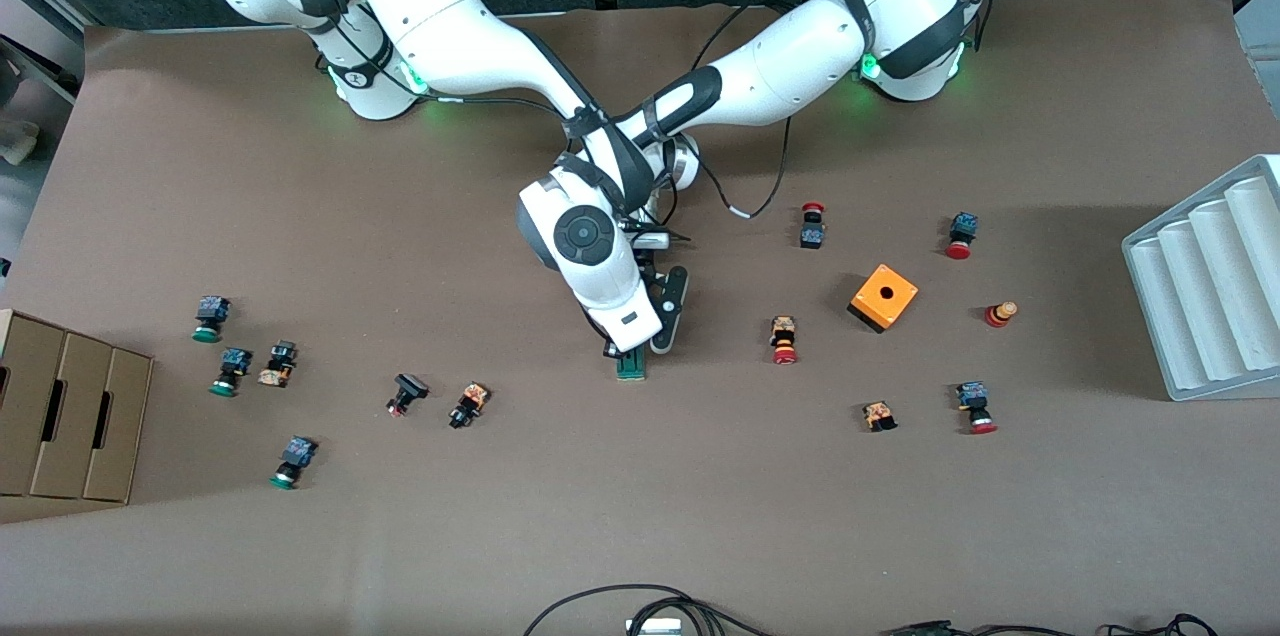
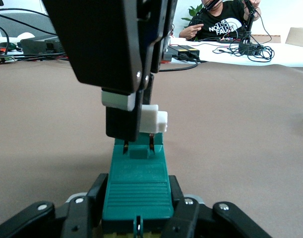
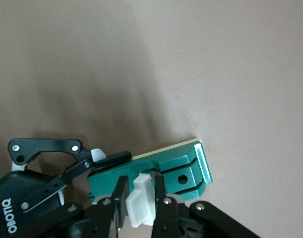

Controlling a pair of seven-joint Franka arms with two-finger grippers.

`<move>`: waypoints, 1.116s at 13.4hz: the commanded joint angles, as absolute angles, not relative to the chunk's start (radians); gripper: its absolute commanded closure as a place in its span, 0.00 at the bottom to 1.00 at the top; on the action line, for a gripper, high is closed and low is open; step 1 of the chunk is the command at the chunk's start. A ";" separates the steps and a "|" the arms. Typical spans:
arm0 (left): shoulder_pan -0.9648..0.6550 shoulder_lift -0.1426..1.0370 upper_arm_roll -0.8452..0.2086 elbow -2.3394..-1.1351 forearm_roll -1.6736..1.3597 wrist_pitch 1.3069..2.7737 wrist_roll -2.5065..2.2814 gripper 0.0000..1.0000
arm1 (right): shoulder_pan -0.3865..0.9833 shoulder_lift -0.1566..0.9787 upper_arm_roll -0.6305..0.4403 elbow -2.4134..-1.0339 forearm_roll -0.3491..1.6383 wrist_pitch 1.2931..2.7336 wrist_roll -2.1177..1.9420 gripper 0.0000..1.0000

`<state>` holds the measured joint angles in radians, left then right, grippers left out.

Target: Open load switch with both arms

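At frame centre, the left gripper (image 2: 136,218) clamps the dark-green rectangular load switch (image 2: 137,186); the right gripper (image 3: 140,198) pinches its white end piece (image 3: 140,200).

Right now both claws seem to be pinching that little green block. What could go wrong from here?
The right gripper is shut on only the small white end piece of the load switch; if it pulls at an angle, that piece could slip out of the fingers. The left gripper clamps the green body low on the table; if its hold is weak, the whole switch may lift or twist instead of opening. The two grippers sit very close and could bump.
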<state>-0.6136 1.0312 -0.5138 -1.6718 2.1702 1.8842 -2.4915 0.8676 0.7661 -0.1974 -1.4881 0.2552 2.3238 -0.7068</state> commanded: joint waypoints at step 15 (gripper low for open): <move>-0.618 1.043 -0.499 -1.664 2.171 1.867 -2.503 0.46 | 0.871 0.649 -0.184 -1.643 0.242 2.306 -0.706 0.74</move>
